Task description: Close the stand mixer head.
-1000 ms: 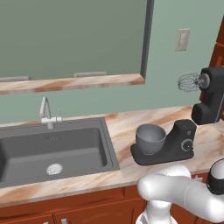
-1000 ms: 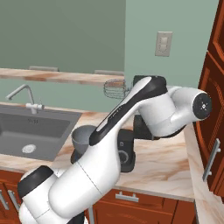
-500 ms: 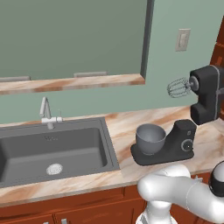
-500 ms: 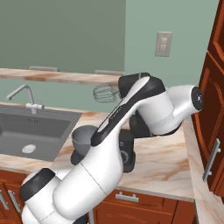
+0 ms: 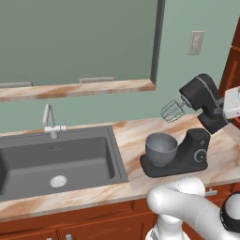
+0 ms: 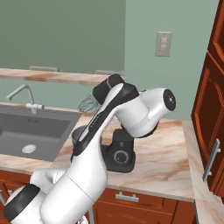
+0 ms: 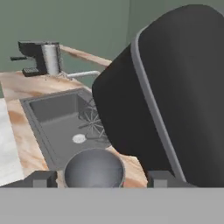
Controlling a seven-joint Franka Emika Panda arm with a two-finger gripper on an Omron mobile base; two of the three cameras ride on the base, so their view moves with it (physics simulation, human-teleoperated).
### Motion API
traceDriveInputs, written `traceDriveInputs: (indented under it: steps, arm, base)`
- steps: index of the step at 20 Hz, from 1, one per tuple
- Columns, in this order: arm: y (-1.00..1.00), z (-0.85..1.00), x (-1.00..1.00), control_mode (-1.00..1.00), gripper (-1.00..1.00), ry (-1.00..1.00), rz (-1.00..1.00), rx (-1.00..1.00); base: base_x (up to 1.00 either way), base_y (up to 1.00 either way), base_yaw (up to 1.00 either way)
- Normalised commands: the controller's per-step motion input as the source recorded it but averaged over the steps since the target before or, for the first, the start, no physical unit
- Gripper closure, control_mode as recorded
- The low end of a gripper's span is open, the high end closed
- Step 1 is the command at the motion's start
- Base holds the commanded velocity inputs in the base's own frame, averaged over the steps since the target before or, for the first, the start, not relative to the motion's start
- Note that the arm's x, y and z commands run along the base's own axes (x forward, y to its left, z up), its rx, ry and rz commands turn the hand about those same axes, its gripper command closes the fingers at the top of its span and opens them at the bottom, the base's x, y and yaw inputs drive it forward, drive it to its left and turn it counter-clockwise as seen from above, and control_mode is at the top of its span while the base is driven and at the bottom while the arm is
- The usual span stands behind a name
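Currently I see the stand mixer head [image 5: 202,97] tilted partway up, whisk [image 5: 172,110] above the grey bowl [image 5: 161,148], near the counter's [image 5: 126,136] right end. Gripper [image 7: 100,178] fingers stand wide apart.

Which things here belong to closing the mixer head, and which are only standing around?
For the job:
- stand mixer head, tilted up, whisk above the bowl
- gripper, close at the head's back; its fingertips stand apart
- mixer base
- grey bowl

Standing around:
- sink
- faucet
- coffee machine
- wall outlet
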Motion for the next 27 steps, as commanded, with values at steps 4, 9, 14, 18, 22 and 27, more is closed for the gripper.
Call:
traceDriveInputs:
  steps: [4, 9, 14, 18, 22, 27]
  arm:
    - [1.0, -1.0, 0.58, -1.0, -1.0, -0.25, 0.25, -0.2]
    - [1.0, -0.83, 0.53, -1.0, -1.0, -0.18, 0.3, -0.19]
    - [0.96, 0.56, 0.03, -1.0, -1.0, 0.16, 0.34, -0.12]
    - [0.13, 0.0, -0.08, -1.0, -1.0, -0.01, 0.0, -0.03]
    - [0.0, 0.0, 0.0, -1.0, -1.0, 0.0, 0.0, 0.0]
    - [0.0, 0.0, 0.0, -1.0, -1.0, 0.0, 0.0, 0.0]
  base:
    - [0.0, 0.0, 0.0]
    - [0.0, 0.0, 0.0]
    - [0.0, 0.0, 0.0]
    - [0.0, 0.0, 0.0]
    - [0.0, 0.0, 0.0]
    - [0.0, 0.0, 0.0]
